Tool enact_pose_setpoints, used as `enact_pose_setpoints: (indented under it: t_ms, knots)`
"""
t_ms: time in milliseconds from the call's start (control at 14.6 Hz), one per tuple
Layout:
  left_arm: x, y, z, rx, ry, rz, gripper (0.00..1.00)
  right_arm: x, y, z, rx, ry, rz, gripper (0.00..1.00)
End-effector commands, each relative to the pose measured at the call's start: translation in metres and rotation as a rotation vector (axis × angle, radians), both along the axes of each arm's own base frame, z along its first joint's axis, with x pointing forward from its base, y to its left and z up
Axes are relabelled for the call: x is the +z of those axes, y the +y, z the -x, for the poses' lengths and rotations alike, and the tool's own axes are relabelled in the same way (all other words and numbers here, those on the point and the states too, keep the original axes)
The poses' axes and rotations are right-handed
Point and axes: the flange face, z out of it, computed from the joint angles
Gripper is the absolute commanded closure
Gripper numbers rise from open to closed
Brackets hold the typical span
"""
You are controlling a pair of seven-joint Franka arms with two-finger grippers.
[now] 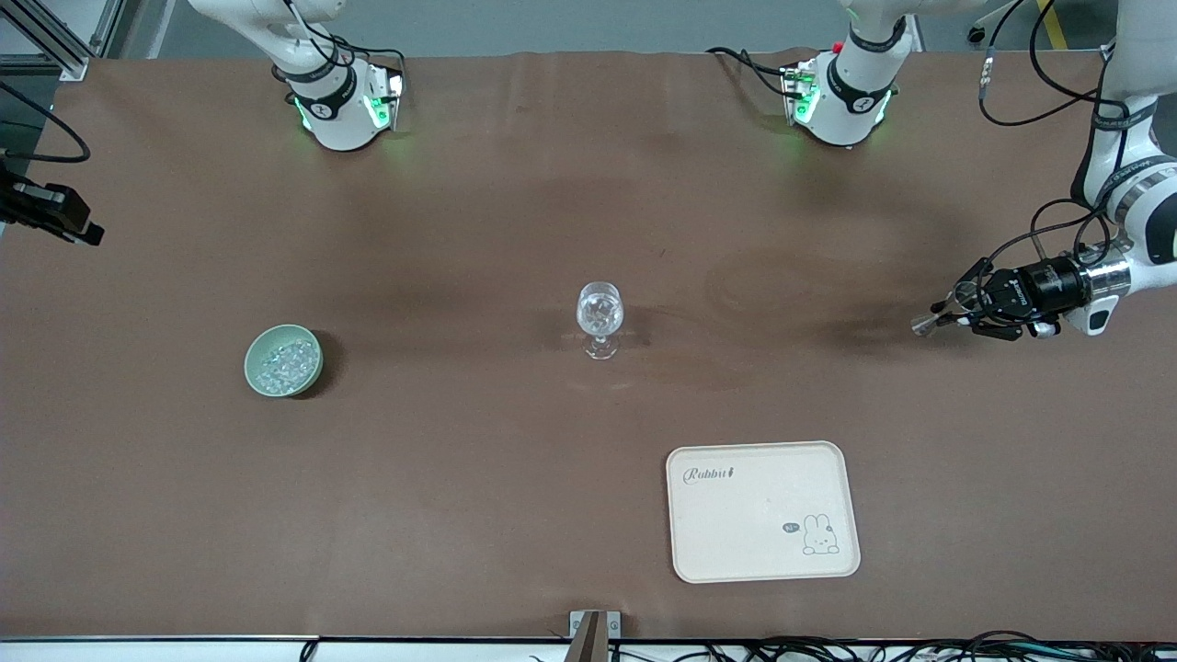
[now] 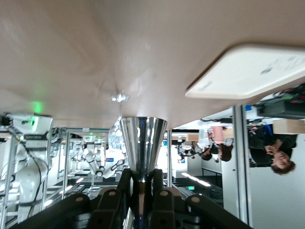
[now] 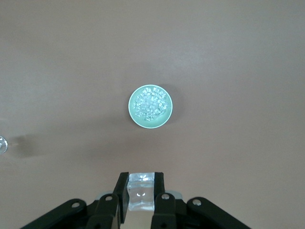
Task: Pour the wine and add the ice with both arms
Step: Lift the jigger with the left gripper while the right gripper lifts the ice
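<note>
The cream tray [image 1: 736, 538] lies bare nearest the front camera. The green bowl [image 1: 250, 370] toward the right arm's end is heaped with ice [image 1: 285, 359], and the stemmed glass [image 1: 599, 313] mid-table already holds a few lumps (thin, top-heavy, so I would judge it easily tipped). My right gripper [image 3: 141, 179] hangs high over the bowl clenched on one clear lump [image 3: 140, 198], which I expect to be slick and best pinched on flat faces. My left gripper [image 1: 961, 308], over bare table at the left arm's end, grips a steel cup [image 1: 924, 324] by its narrow base.
</note>
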Motion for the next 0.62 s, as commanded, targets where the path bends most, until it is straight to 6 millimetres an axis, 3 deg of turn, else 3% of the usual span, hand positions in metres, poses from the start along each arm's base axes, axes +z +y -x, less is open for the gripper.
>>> enact_pose_setpoints:
  t_ms: [0,137,547]
  knots:
    - [0.050,-0.046,-0.006,-0.077,0.040,-0.014,0.99,0.000,0.001,0.003,-0.011,-0.002,-0.004,0.99]
    - [0.082,-0.080,-0.012,-0.137,0.012,-0.008,0.99,0.001,0.001,0.003,-0.010,-0.005,-0.003,1.00]
    - [0.131,-0.166,-0.023,-0.223,-0.020,-0.049,0.99,0.000,0.001,0.003,-0.002,0.002,-0.004,0.99]
